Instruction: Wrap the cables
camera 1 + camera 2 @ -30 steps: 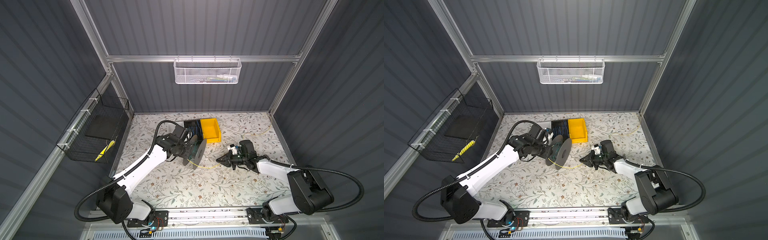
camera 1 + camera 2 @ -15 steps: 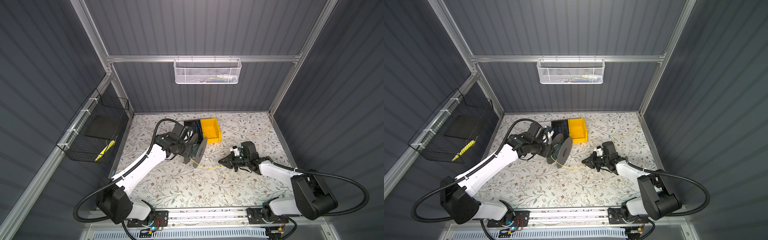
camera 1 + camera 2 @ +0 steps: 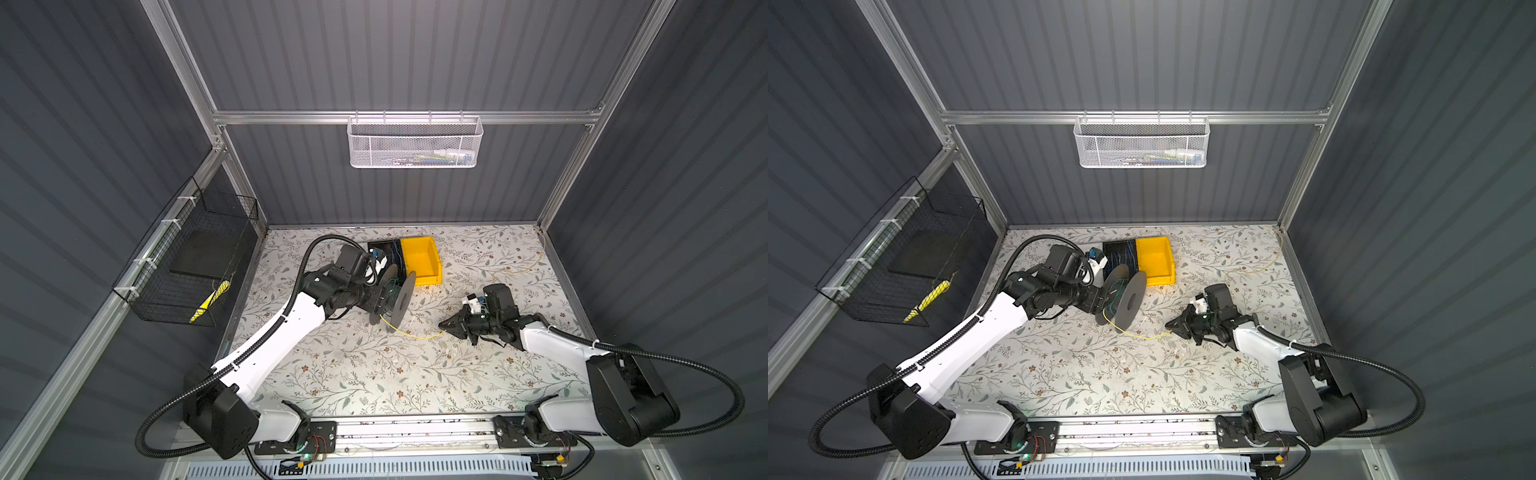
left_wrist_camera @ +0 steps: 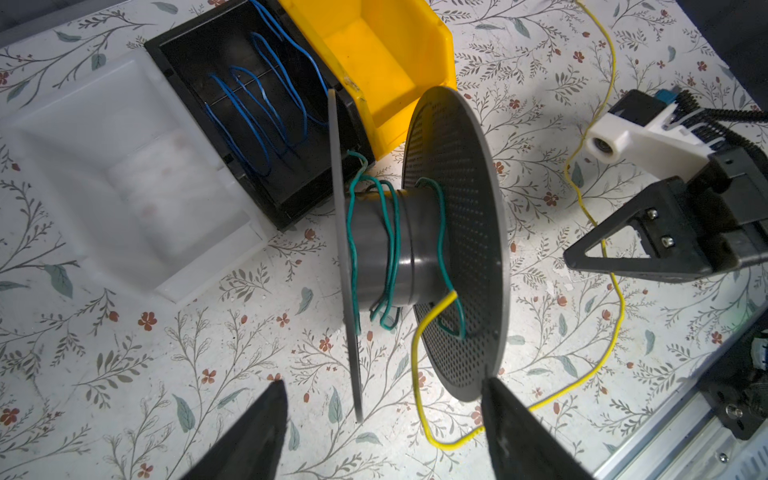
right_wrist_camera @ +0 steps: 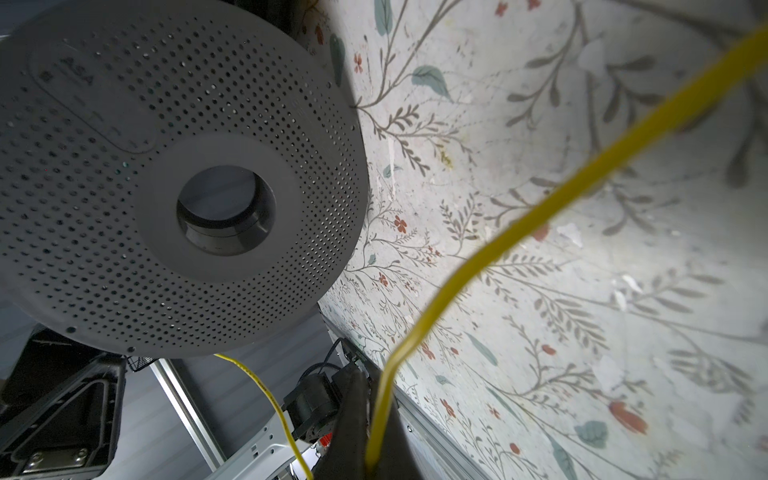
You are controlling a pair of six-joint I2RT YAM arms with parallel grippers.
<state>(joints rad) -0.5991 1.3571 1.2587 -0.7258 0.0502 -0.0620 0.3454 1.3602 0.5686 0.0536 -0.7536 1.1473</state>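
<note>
Grips the cable [image 3: 415, 336] in the closed right gripper [image 3: 442, 325], strung leftward to the spool [image 3: 401, 299] (left gripper [image 4: 383, 381] spread, empty).

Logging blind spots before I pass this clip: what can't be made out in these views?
White mesh basket contents: too small and behind the mesh, both top views.
Yellow cable far end: too thin to trace, both top views; leaves the frame, left wrist view.
Right gripper fingers: blurred, mostly cut off by the frame edge, right wrist view.
</note>
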